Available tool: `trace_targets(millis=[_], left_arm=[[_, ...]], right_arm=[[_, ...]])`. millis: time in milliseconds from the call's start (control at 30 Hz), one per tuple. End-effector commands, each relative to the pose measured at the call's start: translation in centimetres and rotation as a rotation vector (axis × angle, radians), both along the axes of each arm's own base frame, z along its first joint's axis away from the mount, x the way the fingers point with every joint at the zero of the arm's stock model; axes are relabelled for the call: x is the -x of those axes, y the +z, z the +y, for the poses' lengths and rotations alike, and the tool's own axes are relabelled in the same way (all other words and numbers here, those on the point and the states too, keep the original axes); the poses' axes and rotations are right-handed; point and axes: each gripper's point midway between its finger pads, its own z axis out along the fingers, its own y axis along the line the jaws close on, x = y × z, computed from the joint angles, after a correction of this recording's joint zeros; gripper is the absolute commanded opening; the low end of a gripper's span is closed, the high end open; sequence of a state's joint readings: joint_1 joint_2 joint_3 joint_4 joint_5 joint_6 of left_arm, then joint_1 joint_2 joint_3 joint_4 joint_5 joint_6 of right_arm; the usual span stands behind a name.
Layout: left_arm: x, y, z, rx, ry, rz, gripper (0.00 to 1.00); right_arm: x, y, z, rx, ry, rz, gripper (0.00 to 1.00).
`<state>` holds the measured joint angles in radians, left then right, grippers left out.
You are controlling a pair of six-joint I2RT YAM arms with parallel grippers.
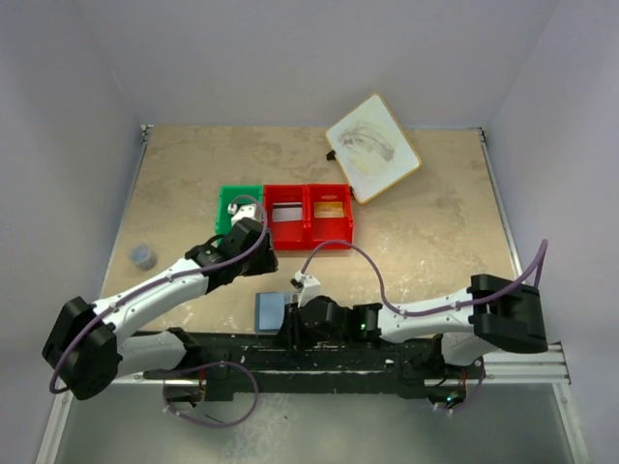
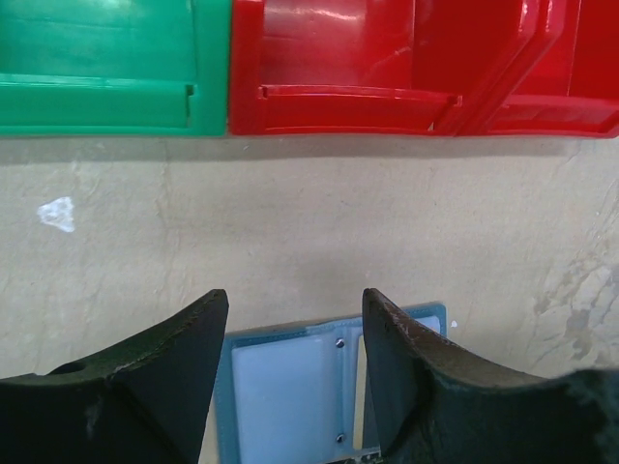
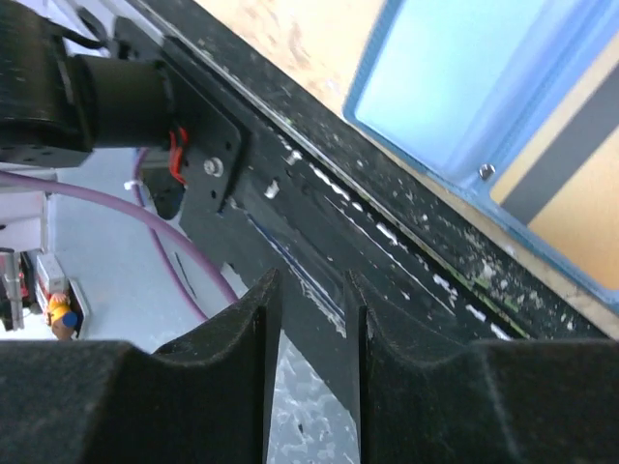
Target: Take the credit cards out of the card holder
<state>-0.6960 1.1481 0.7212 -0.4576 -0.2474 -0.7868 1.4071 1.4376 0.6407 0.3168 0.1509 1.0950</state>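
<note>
Card holder (image 1: 272, 311) – flat, just beside right hand (image 1: 293, 325)

We find the left arm (image 1: 155, 285) reaching forward, left gripper (image 2: 295, 311) jaws spread, the right arm (image 1: 426, 311) folded inward, right gripper (image 3: 309, 290) jaws narrowly apart.

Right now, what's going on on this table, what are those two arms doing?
Two robot arms are emptying a blue card holder, lying open at the near edge of the table. A grey-white card sits in the left red bin and a tan-orange card in the right red bin. The left gripper hovers open and empty between the bins and the holder. The right gripper is beside the holder, above the black rail, jaws slightly apart with nothing visible between them.
</note>
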Motion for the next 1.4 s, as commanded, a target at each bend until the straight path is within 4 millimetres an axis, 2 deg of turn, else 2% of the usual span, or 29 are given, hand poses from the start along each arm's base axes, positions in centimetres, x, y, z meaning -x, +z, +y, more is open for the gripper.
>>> trace_targets(millis=[0,100,200,333,467,567,700,967,1167,1367], left_arm=[[-0.7,-1.2,-2.2,0.073,-0.040,0.004,0.56],[-0.1,-2.2,-2.3,0.071,-0.068,0.029,0.56],[0.7,-3.7,-2.8,0.085,-0.098,0.070,0.56],[1.3,-5.3,-3.0,0.095,-0.101,0.105,0.56],[1.8,-6.6,-3.0,0.084,-0.109,0.133,0.55],[2.5,-6.9,-3.3,0.085,-0.125,0.153,0.54],[4.2,-7.4,-3.7,0.083,-0.141,0.168,0.53],[6.6,-7.4,-4.5,0.101,-0.157,0.171,0.52],[7.7,-6.8,-6.7,0.197,-0.178,0.166,0.51],[9.2,-6.1,-10.7,0.332,-0.249,0.167,0.51]], right_arm=[[0.9,-1.2,-0.2,0.027,-0.052,0.118,0.35],[0.8,-1.7,-0.1,0.028,-0.054,0.120,0.35],[-1.2,-3.5,-1.5,0.097,-0.108,0.140,0.37],[-3.1,-4.9,-2.5,0.109,-0.151,0.158,0.36],[-3.3,-7.3,-2.7,0.149,-0.132,0.235,0.35],[-3.8,-7.4,-2.8,0.170,-0.151,0.226,0.37],[-6.2,-8.2,-4.9,0.242,-0.227,0.207,0.38],[-9.2,-7.5,-7.6,0.236,-0.297,0.192,0.41],[-12.0,-7.2,-9.2,0.243,-0.365,0.185,0.42],[-13.6,-7.0,-10.5,0.308,-0.421,0.162,0.45]])
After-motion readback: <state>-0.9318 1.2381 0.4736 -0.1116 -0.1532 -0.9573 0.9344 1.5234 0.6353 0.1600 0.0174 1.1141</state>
